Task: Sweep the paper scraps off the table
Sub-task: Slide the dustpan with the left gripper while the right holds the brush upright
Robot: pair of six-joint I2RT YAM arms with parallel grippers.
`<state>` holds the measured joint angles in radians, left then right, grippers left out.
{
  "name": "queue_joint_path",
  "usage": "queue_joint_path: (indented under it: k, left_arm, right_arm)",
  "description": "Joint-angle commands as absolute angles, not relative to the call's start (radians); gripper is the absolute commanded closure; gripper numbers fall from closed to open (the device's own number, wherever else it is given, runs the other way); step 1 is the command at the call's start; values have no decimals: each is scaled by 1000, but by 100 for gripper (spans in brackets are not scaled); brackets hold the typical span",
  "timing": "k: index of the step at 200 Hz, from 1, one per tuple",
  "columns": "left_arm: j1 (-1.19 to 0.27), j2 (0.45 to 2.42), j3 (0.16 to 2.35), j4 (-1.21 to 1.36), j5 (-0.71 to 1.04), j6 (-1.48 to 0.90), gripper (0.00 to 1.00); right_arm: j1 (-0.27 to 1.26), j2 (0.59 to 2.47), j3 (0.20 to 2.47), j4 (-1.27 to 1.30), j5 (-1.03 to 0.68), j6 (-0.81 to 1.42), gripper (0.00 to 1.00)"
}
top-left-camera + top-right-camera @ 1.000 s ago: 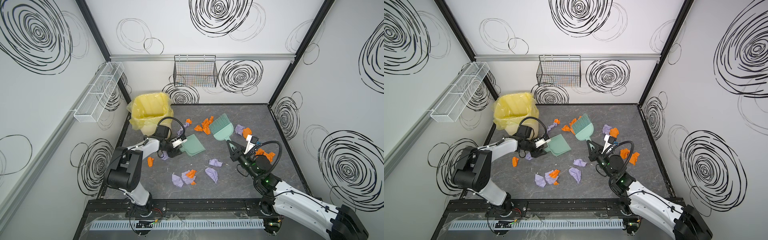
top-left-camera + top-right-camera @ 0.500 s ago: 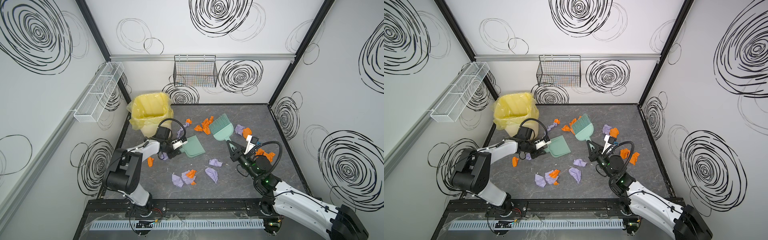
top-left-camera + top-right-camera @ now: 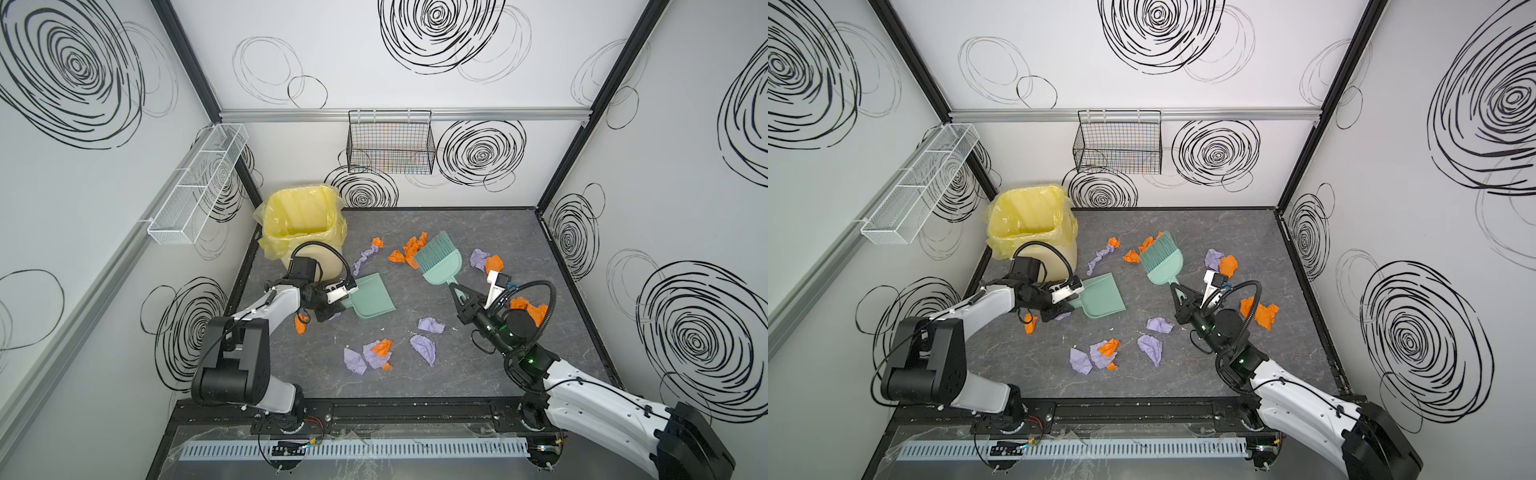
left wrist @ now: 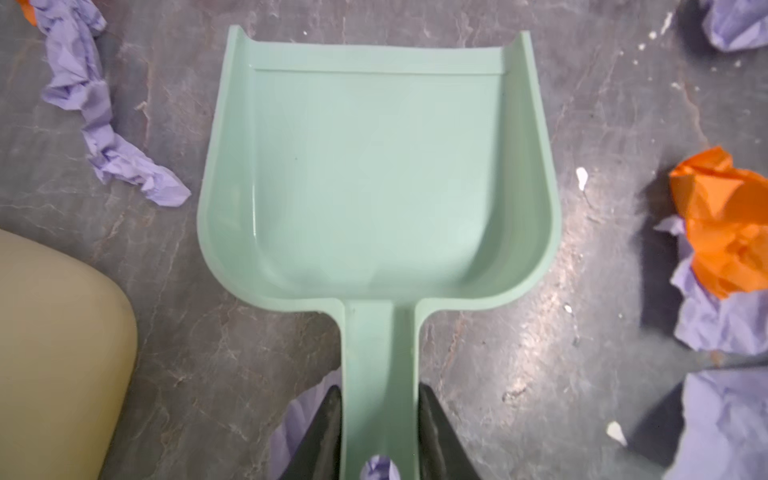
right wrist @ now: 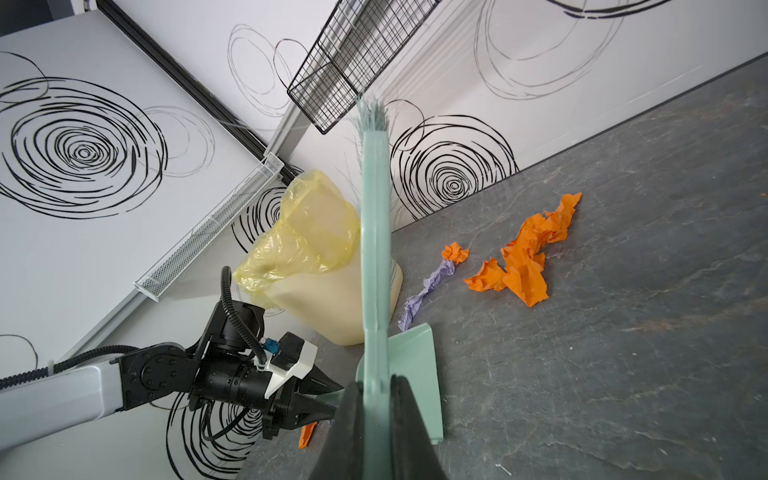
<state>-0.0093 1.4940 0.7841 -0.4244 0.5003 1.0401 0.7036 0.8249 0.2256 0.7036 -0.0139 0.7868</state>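
— Twelve or so scraps (image 3: 424,347) lie on the table (image 3: 478,374). What could go wrong from here?

— Several things, I judge. The left gripper (image 4: 379,399) is clenched on the pan (image 3: 372,297) handle, and a purple wad shows under that handle. It may tip the pan's lip off the table, so paper slides beneath. The right gripper (image 3: 455,291) is clenched on the tip of the brush (image 3: 438,259) handle. A hard stroke may twist the brush in that thin grip. Light wads may also skip past the pan.

— How do the scraps look, and where are they?

— Crumpled orange and purple paper, and none is in the pan. One group lies far, just left of the brush head, not far from the bin (image 3: 326,266). Two wads lie right of the brush. Two orange ones lie right of the right gripper. A cluster lies near, in the middle. One orange wad lies just beside the left gripper.
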Motion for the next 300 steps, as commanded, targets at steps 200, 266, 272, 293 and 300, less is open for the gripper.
queue_joint_path:
  k: [200, 266, 272, 293, 300]
  left_arm:
    - [135, 1561, 744, -373, 795, 1305, 40]
    - [125, 1560, 730, -338, 776, 1295, 47]
    - [122, 1560, 728, -335, 772, 1293, 48]
    - [110, 1553, 713, -312, 754, 1284, 50]
    - [106, 1549, 707, -303, 750, 1282, 50]
  right_arm:
    - [727, 910, 249, 742, -19, 799, 100]
    - [727, 930, 240, 766, -22, 801, 100]
    - [727, 929, 238, 767, -22, 801, 100]
    - [727, 928, 237, 769, -21, 800, 100]
    - [726, 928, 236, 771, -20, 801, 100]
